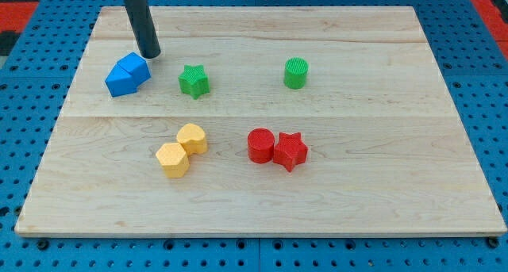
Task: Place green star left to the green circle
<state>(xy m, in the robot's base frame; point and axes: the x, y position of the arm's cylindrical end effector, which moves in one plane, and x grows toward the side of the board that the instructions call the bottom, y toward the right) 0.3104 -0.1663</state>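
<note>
The green star [194, 81] lies on the wooden board in the upper left part of the view. The green circle [295, 73] stands well to its right, with bare wood between them. My tip [149, 55] rests on the board to the upper left of the green star, just above the blue blocks. It touches no green block.
Two blue blocks [127, 74] sit together left of the green star. Two yellow blocks [182, 149] lie below it. A red circle [259, 145] and a red star [290, 151] touch at the lower middle. The board's edge [262, 232] runs along the view's bottom.
</note>
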